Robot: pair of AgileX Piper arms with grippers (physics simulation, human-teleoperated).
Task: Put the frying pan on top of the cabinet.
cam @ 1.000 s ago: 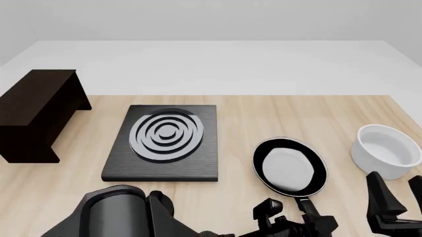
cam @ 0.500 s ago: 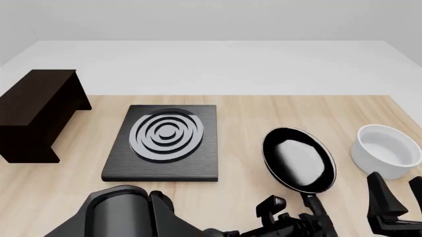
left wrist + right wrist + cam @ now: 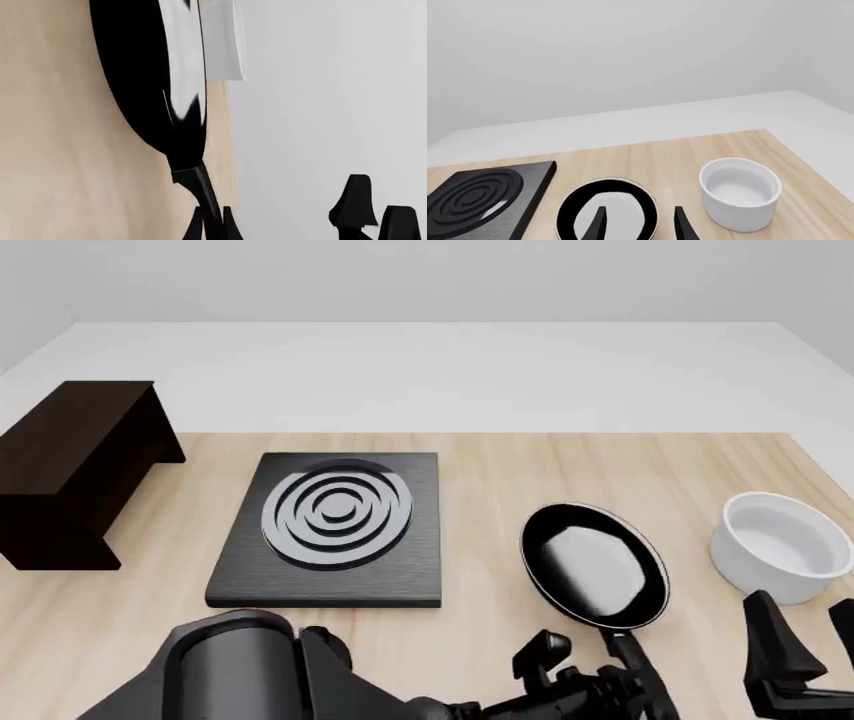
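Note:
The frying pan (image 3: 594, 565), black with a pale inner surface, sits tilted right of the table's centre, its handle pointing back toward me. My left gripper (image 3: 625, 680) is shut on the end of that handle (image 3: 200, 190), with a fingertip (image 3: 195, 226) on either side of it. The pan (image 3: 167, 75) takes up the upper left of the left wrist view. My right gripper (image 3: 801, 615) stands open near the table's right front corner, apart from the pan (image 3: 617, 210), nothing between its fingers (image 3: 597, 222). The dark brown cabinet (image 3: 74, 465) stands at the far left of the table, its flat top bare.
A black square stove plate (image 3: 334, 525) with grey rings lies between the cabinet and the pan. A white bowl (image 3: 781, 545) stands at the right edge, just beyond my right gripper and close to the pan's right side. The left arm's dark bulk fills the lower front view.
The pan has gone from lying flat to tilted, held by its handle in my left gripper, and has just shifted slightly left. The right gripper has not moved.

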